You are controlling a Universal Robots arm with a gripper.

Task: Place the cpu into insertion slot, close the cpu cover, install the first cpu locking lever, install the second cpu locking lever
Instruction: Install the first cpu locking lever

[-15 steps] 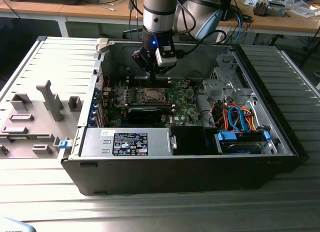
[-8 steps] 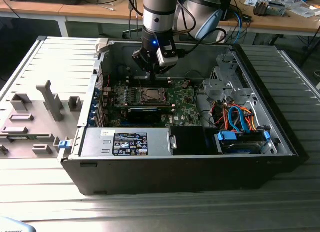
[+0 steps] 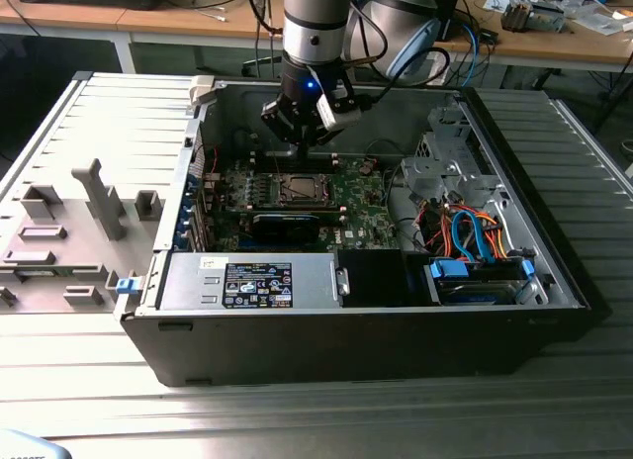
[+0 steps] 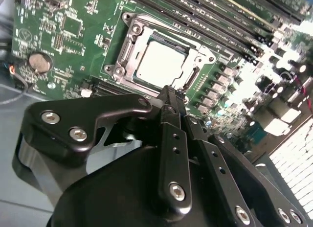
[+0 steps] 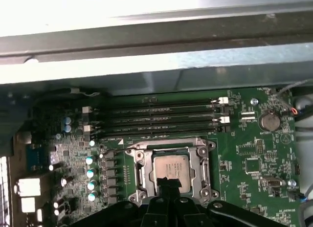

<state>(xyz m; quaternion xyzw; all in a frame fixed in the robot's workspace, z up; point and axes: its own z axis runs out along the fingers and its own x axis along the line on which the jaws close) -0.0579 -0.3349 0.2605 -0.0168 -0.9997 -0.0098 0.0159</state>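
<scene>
One cpu (image 4: 160, 61) in insertion slot (image 4: 128, 47), beyond end effector (image 4: 169, 96).

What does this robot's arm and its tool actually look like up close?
In the exterior view the arm is a thick round tube, silvery grey with a black band, and dark cables hang beside it. A small blue light glows near the wrist. The tool is matte black metal in the second wrist view: flat linked bars tapering to narrow fingers, held by shiny round screws.

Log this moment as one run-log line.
claw: shut, empty, above socket | cpu: seated in insertion slot | cpu cover: closed over cpu
</scene>
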